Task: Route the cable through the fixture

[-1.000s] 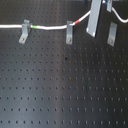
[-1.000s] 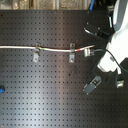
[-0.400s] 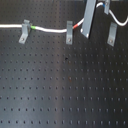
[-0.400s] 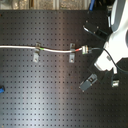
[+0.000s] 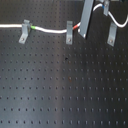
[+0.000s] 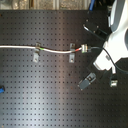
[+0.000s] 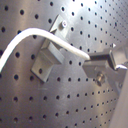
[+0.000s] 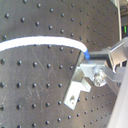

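The cable (image 5: 47,30) is threaded through two fixtures (image 5: 69,33) on the bench (image 5: 64,90); it is clamped partway along in the gripper (image 7: 102,67).

Cable and clips on the pegboard

In the first exterior view, the cable (image 5: 47,30) runs left to right through two fixtures (image 5: 23,33) (image 5: 69,33); a third (image 5: 112,35) stands right.

The board (image 5: 64,95) is dark metal with rows of little holes, and it looks dull, with fine scratches in one wrist view. The cable (image 5: 47,30) is smooth white cord that looks like plastic. The clips (image 5: 69,33) are plain grey metal. The gripper (image 6: 100,81) finger (image 5: 85,18) is flat grey metal, a bit shiny.
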